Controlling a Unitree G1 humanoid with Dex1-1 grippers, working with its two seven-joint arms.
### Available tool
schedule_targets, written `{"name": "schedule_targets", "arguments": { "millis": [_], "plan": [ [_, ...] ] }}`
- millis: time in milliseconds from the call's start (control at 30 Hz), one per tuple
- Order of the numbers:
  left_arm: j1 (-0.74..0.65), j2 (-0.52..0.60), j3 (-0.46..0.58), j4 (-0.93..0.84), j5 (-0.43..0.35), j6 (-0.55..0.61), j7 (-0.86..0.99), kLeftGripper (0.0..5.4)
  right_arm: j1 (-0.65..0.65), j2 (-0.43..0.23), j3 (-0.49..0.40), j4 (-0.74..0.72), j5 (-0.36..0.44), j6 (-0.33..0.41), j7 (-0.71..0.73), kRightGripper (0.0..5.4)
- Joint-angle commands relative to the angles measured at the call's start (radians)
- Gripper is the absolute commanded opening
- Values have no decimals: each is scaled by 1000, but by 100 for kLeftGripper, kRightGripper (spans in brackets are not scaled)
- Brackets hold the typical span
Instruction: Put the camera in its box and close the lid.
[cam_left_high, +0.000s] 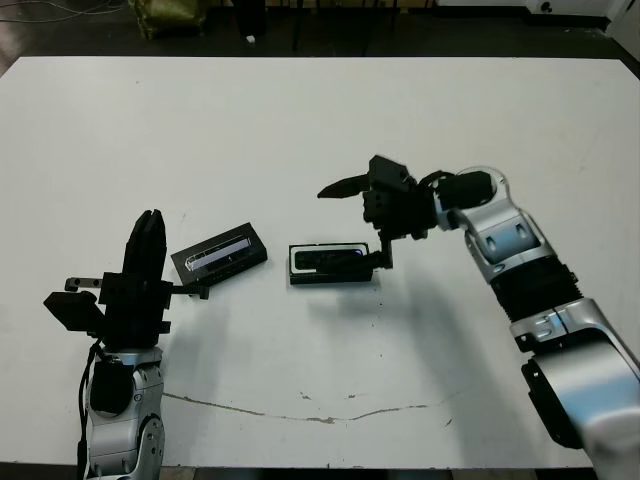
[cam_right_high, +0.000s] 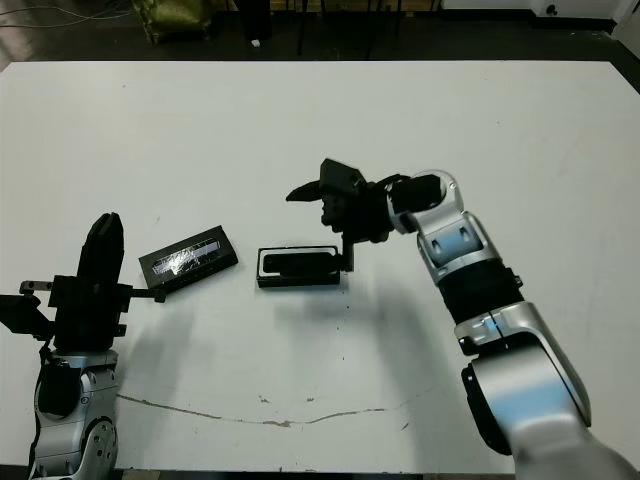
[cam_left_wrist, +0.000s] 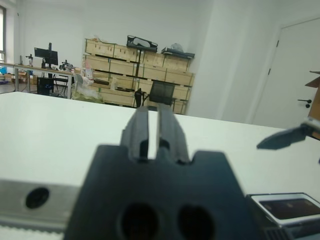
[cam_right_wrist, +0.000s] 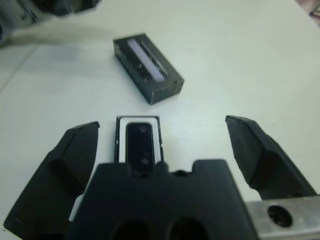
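Slim black bar-shaped camera (cam_left_high: 331, 260) is lying in white-lined black-walled box (cam_left_high: 296, 262), frame centre. My right gripper (cam_right_wrist: 162, 150) is hovering above, jaws spread; left gripper (cam_left_wrist: 154, 131) jaws pressed together. Flat black lid w/ silvery strip (cam_left_high: 219, 254), centre-left, is looking light, rigid, prob. slick: am planning to pinch long edges.

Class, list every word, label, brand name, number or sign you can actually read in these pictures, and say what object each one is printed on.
No readable text anywhere.
Lid: its silvery strip carries no legible marks; any print is too blurred to read.
Camera, lying in the box: no brand or number visible.
Crates beyond the table: too small to show any lettering.
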Motion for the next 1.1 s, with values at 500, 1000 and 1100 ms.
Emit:
{"name": "schedule_targets", "arguments": {
  "millis": [500, 1000, 1100],
  "plan": [
    [13, 39, 36, 0, 64, -13, 16, 0, 381, -4, -323, -532, 112, 86, -572, 391],
    [-50, 325, 97, -234, 63, 300, -66, 0, 939, -38, -616, -908, 431, 177, -759, 47],
    [-76, 402, 104, -269, 35, 423, -111, 0, 977, -61, -648, -919, 476, 197, -770, 1]
  ]
}}
